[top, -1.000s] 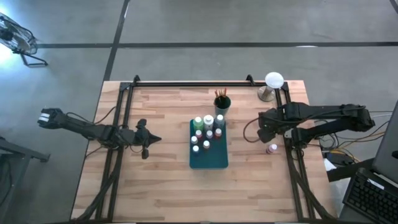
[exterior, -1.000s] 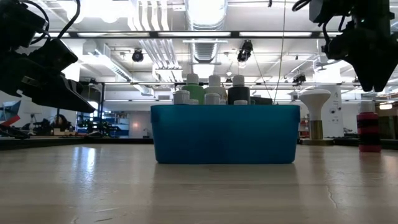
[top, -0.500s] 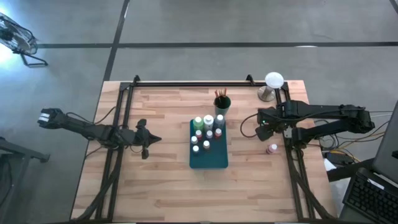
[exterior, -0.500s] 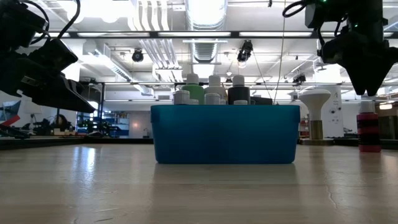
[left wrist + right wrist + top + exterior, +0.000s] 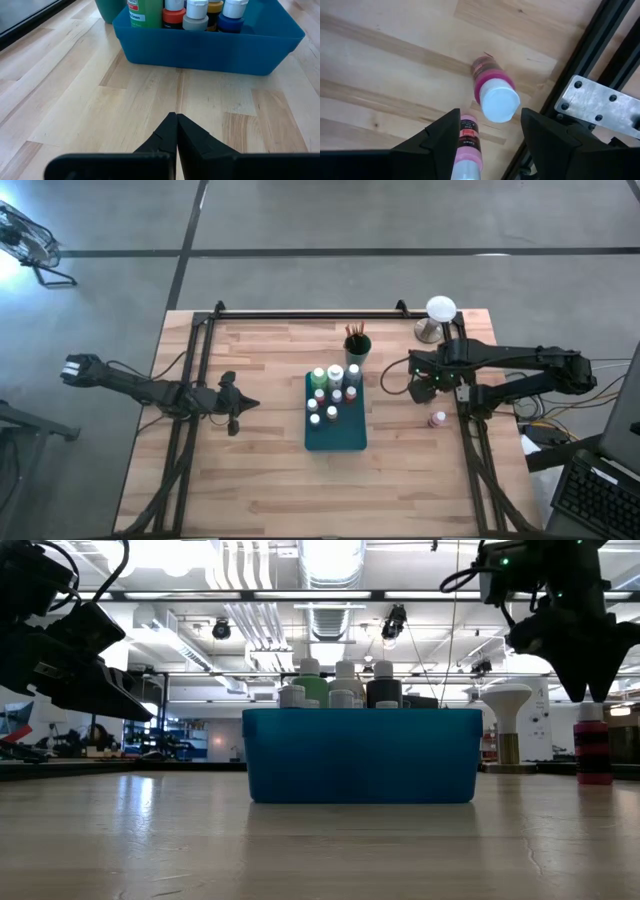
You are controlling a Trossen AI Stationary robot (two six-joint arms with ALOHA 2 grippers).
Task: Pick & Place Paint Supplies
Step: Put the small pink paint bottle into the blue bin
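Ref = teal tray, mid table.

- R hand: right of the tray and well apart from it, up off the table, pointing down. Fingers spread. A pink bottle stands on the table below them, not gripped.
- 2nd pink bottle, white cap, stands upright on the table to the right of the tray, just by the frame rail.
- L hand: left of the tray, tips aimed at it, fingers pressed together, holding nothing.
- Tray holds the white-capped paint bottles incl. the taller green bottle.
- Brush cup is just behind the tray.
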